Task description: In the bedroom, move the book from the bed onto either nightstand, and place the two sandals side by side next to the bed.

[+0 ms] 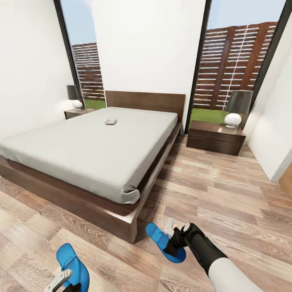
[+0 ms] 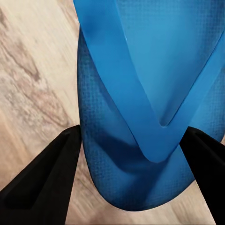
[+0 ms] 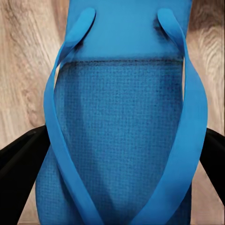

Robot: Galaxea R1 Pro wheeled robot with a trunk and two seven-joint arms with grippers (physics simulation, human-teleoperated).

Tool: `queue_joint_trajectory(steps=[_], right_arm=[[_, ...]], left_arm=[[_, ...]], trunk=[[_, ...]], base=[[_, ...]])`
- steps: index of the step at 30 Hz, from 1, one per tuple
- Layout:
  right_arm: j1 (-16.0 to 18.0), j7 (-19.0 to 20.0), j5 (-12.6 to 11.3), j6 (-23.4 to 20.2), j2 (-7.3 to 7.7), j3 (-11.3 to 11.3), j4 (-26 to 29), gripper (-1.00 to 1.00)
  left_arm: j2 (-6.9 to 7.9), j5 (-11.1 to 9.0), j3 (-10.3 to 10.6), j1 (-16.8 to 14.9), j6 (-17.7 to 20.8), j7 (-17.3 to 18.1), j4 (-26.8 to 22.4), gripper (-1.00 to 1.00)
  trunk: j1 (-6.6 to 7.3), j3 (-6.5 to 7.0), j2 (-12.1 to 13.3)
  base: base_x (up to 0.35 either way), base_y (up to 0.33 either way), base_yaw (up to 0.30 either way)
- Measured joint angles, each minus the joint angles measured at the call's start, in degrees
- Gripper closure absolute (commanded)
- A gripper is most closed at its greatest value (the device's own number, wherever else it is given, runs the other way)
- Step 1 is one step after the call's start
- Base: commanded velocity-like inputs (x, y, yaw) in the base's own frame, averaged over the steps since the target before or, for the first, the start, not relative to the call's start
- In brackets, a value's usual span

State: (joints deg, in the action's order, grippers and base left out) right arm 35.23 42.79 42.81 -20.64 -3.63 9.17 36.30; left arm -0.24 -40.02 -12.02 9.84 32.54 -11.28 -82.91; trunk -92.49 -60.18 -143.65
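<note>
The bed (image 1: pixel 93 150) stands left of centre with the small light-grey book (image 1: pixel 110 121) lying on its mattress near the headboard. One nightstand (image 1: pixel 77 112) sits at the bed's far left, the other (image 1: pixel 215 138) at its right. My left gripper (image 1: pixel 61 280) is shut on a blue sandal (image 1: pixel 73 261) low at the left, off the bed's foot corner. In the left wrist view its black fingers (image 2: pixel 42 187) press both sides of that sandal (image 2: pixel 140 70). My right gripper (image 1: pixel 171 239) is shut on the second sandal (image 1: pixel 160 239) beside the bed's foot corner; the same sandal (image 3: pixel 122 140) sits between the fingers (image 3: pixel 18 178).
A lamp (image 1: pixel 75 97) stands on the left nightstand and another lamp (image 1: pixel 237 107) on the right one. Tall windows flank the headboard. Wood-plank floor (image 1: pixel 219 194) stretches between the bed's right side and the white wall (image 1: pixel 275 134).
</note>
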Motion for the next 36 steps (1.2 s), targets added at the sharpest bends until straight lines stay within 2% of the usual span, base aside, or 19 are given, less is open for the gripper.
queue_joint_trajectory(steps=[9, 12, 14, 18, 20, 24, 29, 36], right_arm=[[0.0, 0.0, 0.0, 0.0, -0.03, -0.1, -0.2, 1.00], [0.0, 0.1, 0.0, 0.1, 0.04, -0.1, -0.3, 1.00], [0.0, 0.2, 0.0, 1.3, 0.11, 0.1, -0.9, 1.00], [0.2, 0.5, 0.1, 8.0, 0.13, -0.1, -5.3, 1.00], [0.4, 0.5, 0.2, 9.4, 0.07, -0.2, -6.4, 1.00], [0.6, 0.4, 0.2, 10.3, -0.14, -0.2, -7.5, 1.00], [1.6, 0.6, 0.2, 8.5, -0.31, -0.1, -9.1, 1.00], [2.0, 0.6, 0.2, 7.8, -0.39, -0.1, -9.5, 1.00]], left_arm=[[0.00, 0.0, -0.2, 0.0, -0.1, 0.0, 0.0, 1.00], [0.00, 0.0, -0.8, 0.1, -0.1, 0.0, 0.0, 1.00], [-0.18, -0.1, -2.2, 0.2, -0.2, -0.1, 0.0, 1.00], [-0.59, -0.3, -5.0, 0.9, -0.1, 0.0, -0.4, 1.00], [-0.70, -0.6, -6.5, 1.8, -0.2, 0.1, -1.1, 1.00], [-0.93, -0.7, -8.9, 3.1, -0.2, 0.2, -2.0, 1.00], [-1.61, -0.9, -11.3, 4.2, -0.2, 0.3, -2.3, 1.00], [-2.26, -0.9, -12.9, 4.3, 0.0, 0.2, -2.3, 1.00]], trunk=[[-0.01, 0.00, 0.0], [-0.01, 0.00, 0.0], [-0.01, 0.00, 0.0], [-0.01, 0.00, 0.0], [-0.01, 0.00, 0.0], [-0.01, 0.00, 0.0], [-0.02, 0.00, 0.0], [-0.02, 0.00, 0.0]], base=[[0.133, -0.303, 0.011], [0.115, -0.312, 0.001], [0.109, -0.315, 0.001], [0.105, -0.317, 0.035], [0.103, -0.319, 0.155], [0.101, -0.304, 0.238], [0.036, -0.093, 0.275], [0.005, -0.014, 0.279]])
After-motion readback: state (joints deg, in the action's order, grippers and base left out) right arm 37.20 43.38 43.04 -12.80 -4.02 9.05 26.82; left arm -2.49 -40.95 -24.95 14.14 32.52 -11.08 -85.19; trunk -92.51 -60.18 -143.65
